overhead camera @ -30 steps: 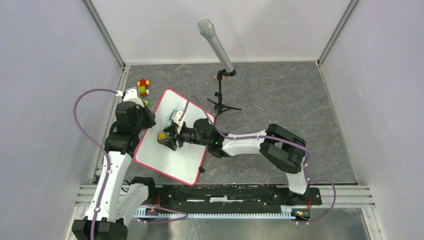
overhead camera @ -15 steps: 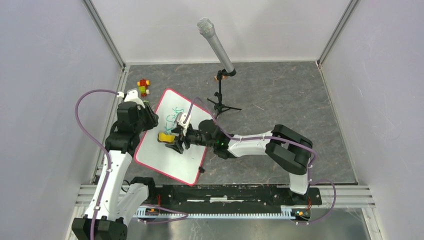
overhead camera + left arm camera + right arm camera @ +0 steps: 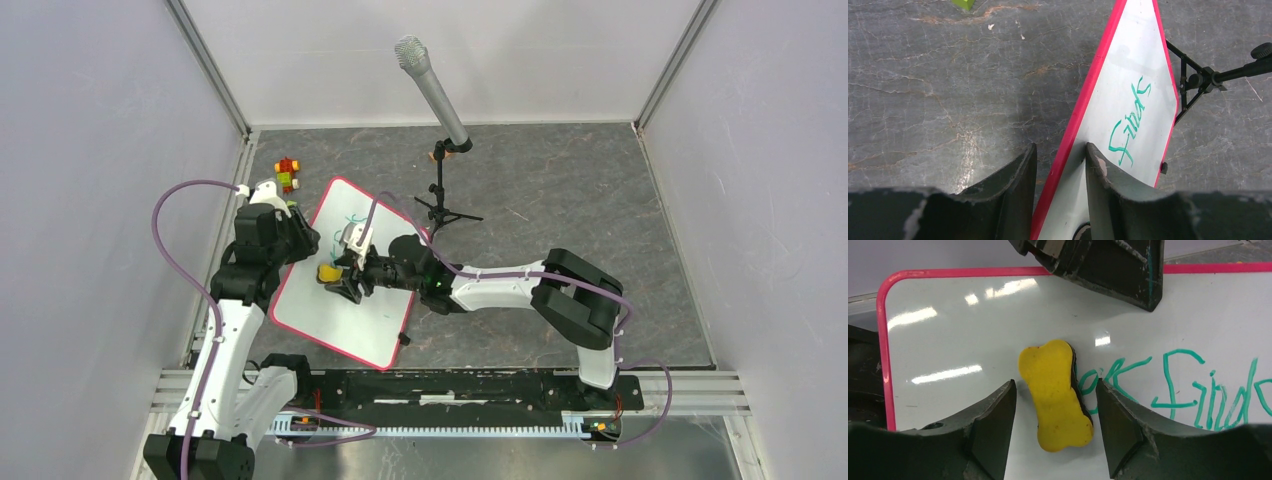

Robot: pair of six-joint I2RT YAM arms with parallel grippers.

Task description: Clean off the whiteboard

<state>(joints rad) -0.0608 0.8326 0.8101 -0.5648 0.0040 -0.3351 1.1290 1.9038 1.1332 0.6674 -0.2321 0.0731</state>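
The whiteboard [image 3: 350, 325], white with a pink rim, lies tilted on the grey table. Green handwriting [image 3: 1188, 390] covers its far part and also shows in the left wrist view [image 3: 1130, 122]. A yellow bone-shaped eraser [image 3: 327, 272] lies flat on the board. My right gripper [image 3: 1055, 385] is open, one jaw on each side of the eraser [image 3: 1055, 395], with a gap on both sides. My left gripper [image 3: 1060, 150] straddles the board's left rim [image 3: 1083, 115] and is partly open; in the top view it [image 3: 300, 238] sits at the board's left edge.
A microphone on a black tripod stand [image 3: 440, 190] stands just beyond the board's far corner; its legs show in the left wrist view [image 3: 1198, 80]. Small coloured toy blocks [image 3: 287, 174] lie at the back left. Enclosure walls surround the table.
My right gripper drew back toward the right, then came forward a little over the eraser. The eraser stays at about the same spot. My left gripper has opened a little and shifted slightly right.
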